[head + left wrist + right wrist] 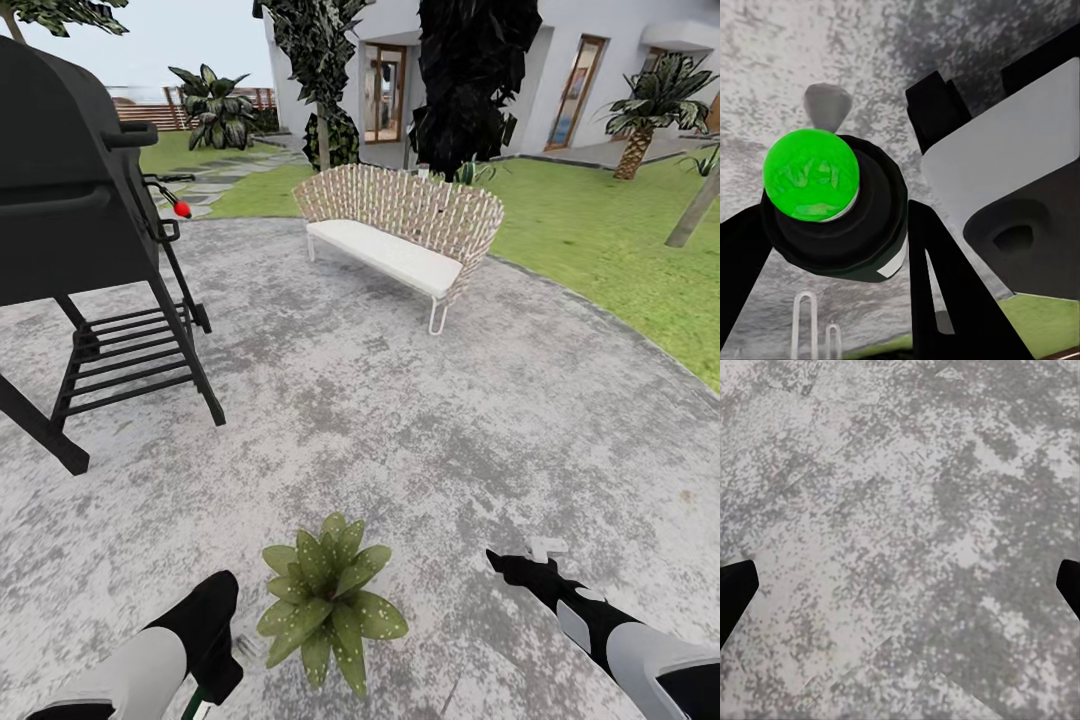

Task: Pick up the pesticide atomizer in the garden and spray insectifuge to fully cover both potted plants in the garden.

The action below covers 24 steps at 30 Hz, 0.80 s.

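Pesticide atomizer, a dark-green bottle (832, 217), sits clamped in the left pincer (825, 240) just beside the speckled green potted plant (330, 600), seemingly held close for spraying; the right pincer (900, 577) hangs apart, empty, over grey paving

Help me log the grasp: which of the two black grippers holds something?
The left gripper: its fingers are closed on the dark-green spray bottle, while the right gripper hangs open over mottled-grey paving, holding nothing.

potted plant (330, 600) — speckled leaves, upright on patio | pesticide atomizer (832, 210) — dark bottle, in left tool
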Motion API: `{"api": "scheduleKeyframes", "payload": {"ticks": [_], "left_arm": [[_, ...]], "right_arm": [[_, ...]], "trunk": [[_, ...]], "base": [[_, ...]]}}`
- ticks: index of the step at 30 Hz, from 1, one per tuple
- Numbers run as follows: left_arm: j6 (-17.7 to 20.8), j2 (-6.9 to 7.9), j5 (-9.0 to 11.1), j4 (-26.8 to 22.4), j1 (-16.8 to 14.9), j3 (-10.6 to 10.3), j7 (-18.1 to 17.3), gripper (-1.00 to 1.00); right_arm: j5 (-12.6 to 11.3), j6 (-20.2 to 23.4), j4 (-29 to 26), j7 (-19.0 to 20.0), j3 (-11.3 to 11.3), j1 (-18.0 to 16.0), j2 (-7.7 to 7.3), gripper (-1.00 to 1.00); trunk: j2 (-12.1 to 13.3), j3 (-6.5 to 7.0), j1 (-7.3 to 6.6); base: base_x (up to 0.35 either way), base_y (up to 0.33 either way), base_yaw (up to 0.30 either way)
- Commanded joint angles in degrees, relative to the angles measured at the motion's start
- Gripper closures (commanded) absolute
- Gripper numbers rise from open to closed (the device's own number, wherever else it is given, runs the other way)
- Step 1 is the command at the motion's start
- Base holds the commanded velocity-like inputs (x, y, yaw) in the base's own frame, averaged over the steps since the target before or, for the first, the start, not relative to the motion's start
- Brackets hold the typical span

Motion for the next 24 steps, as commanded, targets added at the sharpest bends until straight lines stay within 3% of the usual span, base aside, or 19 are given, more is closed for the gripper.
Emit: {"api": "scheduleKeyframes", "payload": {"ticks": [1, 11, 18, 24], "left_arm": [[0.2, -0.01, -0.6, -0.1, 0.0, 0.2, -0.5, 1.0], [0.2, 0.1, -0.6, -0.5, 0.0, 0.4, -0.5, 1.0], [0.2, 0.1, -0.5, -1.5, 0.0, 0.5, -0.5, 1.0], [0.2, 0.1, -0.5, -4.3, 0.0, 0.5, -0.5, 1.0]], "right_arm": [[-0.6, -0.2, 0.1, 0.3, 0.4, -0.1, -0.02, -1.0], [-0.6, -0.2, 0.1, 0.2, 0.4, 0.0, -0.02, -1.0], [-0.6, -0.2, 0.1, 0.3, 0.5, -0.1, -0.02, -1.0], [-0.6, -0.2, 0.1, 0.3, 0.5, -0.1, -0.02, -1.0]], "trunk": [[0.0, -0.09, -0.01], [0.0, -0.8, -0.01], [0.0, -0.86, -0.01], [0.0, -1.07, -0.01]], "base": [[0.0, 0.0, 0.0], [0.0, 0.014, 0.0], [0.0, 0.24, -0.023], [0.0, 0.289, -0.214]]}}
